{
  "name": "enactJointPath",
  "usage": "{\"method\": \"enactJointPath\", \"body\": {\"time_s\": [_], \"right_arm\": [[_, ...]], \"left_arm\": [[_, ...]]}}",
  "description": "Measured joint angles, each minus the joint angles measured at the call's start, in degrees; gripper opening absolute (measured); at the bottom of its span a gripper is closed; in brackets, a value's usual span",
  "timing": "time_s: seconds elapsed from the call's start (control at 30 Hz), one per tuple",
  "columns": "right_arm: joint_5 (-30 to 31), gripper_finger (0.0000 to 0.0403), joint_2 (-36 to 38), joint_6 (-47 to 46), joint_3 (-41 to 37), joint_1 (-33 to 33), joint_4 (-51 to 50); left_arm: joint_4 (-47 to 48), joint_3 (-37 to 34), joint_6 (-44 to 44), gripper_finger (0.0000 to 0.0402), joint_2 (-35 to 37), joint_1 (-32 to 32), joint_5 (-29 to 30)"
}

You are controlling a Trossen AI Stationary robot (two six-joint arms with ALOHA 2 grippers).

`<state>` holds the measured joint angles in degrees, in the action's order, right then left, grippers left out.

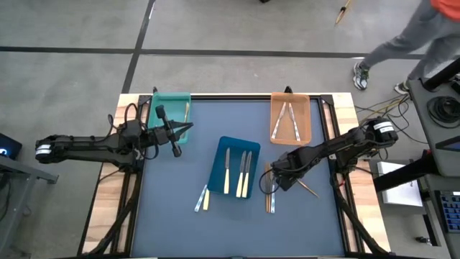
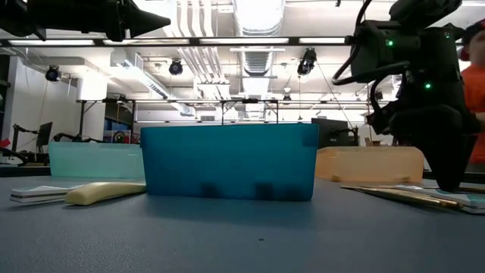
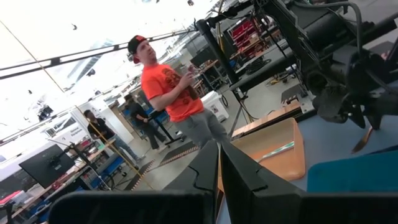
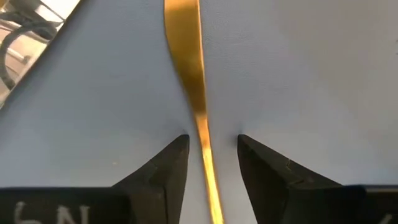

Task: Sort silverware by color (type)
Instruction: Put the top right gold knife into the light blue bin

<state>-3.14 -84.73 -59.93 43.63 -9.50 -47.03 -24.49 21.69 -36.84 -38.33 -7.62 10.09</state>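
Three trays stand on the dark table [image 1: 172, 216] in the high view: a teal tray [image 1: 172, 115] at the far left, an orange tray [image 1: 291, 119] at the far right, and a blue tray [image 1: 233, 167] at centre. The blue tray holds three cream-handled utensils [image 1: 243, 175]; the orange tray holds two pale silvery ones [image 1: 287, 121]; the teal tray shows one slim piece at its right wall, hard to make out. Two more pieces [image 1: 203, 198] lie loose just left of the blue tray, and a few near the right gripper [image 1: 279, 181], partly hidden by the arm.

Only the right wrist view shows that gripper's jaws: they stand apart, straddling a gold utensil [image 4: 189, 81] that lies flat on the table, its lower end cut off between the fingers [image 4: 165, 165].

The left gripper [image 1: 188, 128] hovers over the teal tray, jaws closed on nothing. Its wrist view looks into the room, where a person in an orange shirt [image 3: 171, 87] stands.

From the low view, tray contents are hidden behind the walls.
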Motion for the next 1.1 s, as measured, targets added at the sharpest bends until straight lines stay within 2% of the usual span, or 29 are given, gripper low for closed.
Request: {"method": "enactJointPath", "body": {"time_s": [0.33, 0.6, 0.97, 1.1], "right_arm": [[-0.3, 0.0017, -2.0, 2.5, 0.0, 0.0, 2.0], [-0.1, 0.0012, 1.7, 2.9, -0.3, 0.0, 2.0], [10.0, 0.0011, 16.5, 2.7, -0.3, 0.0, 3.1], [13.9, 0.0011, 21.5, 5.4, -0.3, 0.0, 8.3]], "left_arm": [[0.0, 0.0, 0.0, 0.0000, 0.0, 0.0, 0.0], [-0.1, 0.0, 0.0, 0.0000, 0.0, 0.0, 0.0], [-2.1, 0.0, 0.5, 0.0000, -0.1, 0.0, -0.7], [-3.1, 0.0, 1.6, 0.0000, -0.1, 0.0, -5.6]]}}
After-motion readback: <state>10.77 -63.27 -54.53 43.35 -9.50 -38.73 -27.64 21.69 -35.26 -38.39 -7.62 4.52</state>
